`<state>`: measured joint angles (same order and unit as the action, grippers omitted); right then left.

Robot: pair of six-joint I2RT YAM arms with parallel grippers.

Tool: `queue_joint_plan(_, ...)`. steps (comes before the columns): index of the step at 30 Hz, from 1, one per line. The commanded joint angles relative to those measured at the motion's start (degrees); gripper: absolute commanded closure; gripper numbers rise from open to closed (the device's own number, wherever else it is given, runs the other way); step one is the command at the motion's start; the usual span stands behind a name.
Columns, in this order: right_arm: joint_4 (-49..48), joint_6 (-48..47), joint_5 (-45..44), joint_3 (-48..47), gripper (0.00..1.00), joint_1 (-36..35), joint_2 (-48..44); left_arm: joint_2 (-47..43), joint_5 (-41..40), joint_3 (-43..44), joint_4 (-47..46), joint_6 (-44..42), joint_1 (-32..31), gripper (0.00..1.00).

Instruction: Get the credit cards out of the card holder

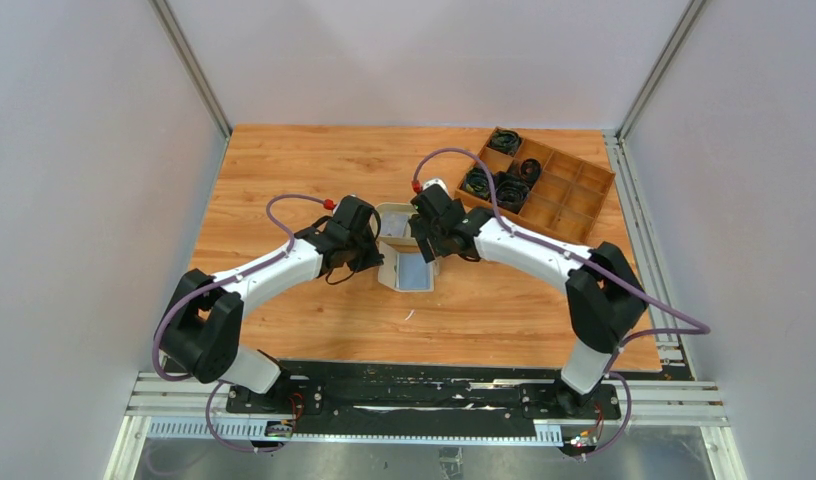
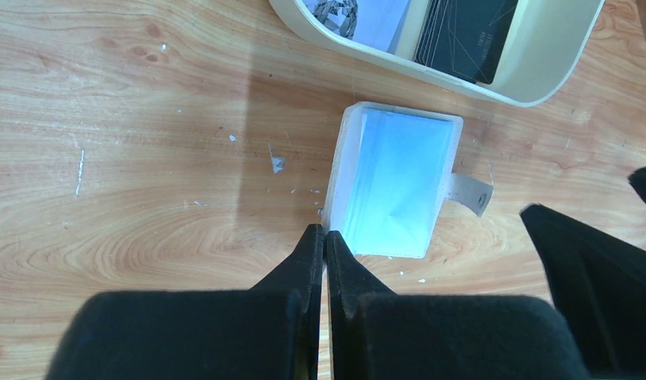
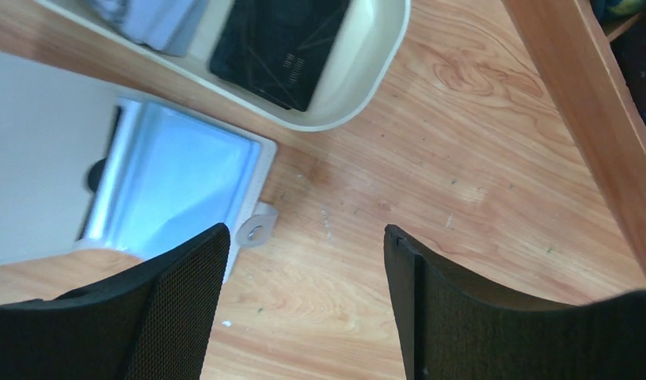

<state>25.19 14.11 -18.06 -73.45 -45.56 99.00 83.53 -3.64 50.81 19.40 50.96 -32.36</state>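
The beige card holder lies open at the table's middle, one leaf standing up and the other flat. A pale blue credit card sits in the flat leaf's pocket; it also shows in the left wrist view and the right wrist view. My left gripper is shut on the edge of the raised leaf. My right gripper is open and empty, just right of the card holder, above its snap tab.
An oval beige dish just behind the card holder holds black cards and a pale one. A brown wooden compartment tray with black cable coils stands at the back right. Grey walls close in the table.
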Motion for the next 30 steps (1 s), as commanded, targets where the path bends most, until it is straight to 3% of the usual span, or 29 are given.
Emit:
queue_joint_plan(1, -2.5, -1.0, 9.0, 0.1, 0.25, 2.2, -5.7, -1.5, 1.1, 1.2, -1.8, -1.0, 0.0, 1.0)
queue_joint_plan(4, -12.9, 1.8, 24.9, 6.2, 0.25, 5.1, -9.4, -3.7, 2.1, 2.0, -3.5, -1.8, 0.0, 1.0)
queue_joint_plan(9, -20.9, 3.5, 34.5, 9.2, 0.25, 6.6, -10.3, -5.9, 3.8, 5.0, -2.9, -3.2, 0.0, 1.0)
queue_joint_plan(15, -44.3, 14.8, 51.5, 16.8, 0.25, 12.8, -12.9, -8.3, 8.3, 9.5, -3.1, -4.9, 0.1, 1.0)
queue_joint_plan(22, -61.2, 24.5, 60.3, 23.0, 0.25, 19.0, -14.5, -9.6, 10.8, 13.3, -3.1, -6.2, 0.1, 1.0)
queue_joint_plan(25, -76.1, 34.2, 63.6, 27.4, 0.25, 22.2, -13.0, -9.9, 10.7, 14.3, -2.9, -5.6, 0.1, 1.0)
queue_joint_plan(30, -112.6, 58.2, 64.8, 31.2, 0.25, 25.3, -4.2, -10.5, 9.2, 16.4, -2.2, -5.0, 0.1, 1.0)
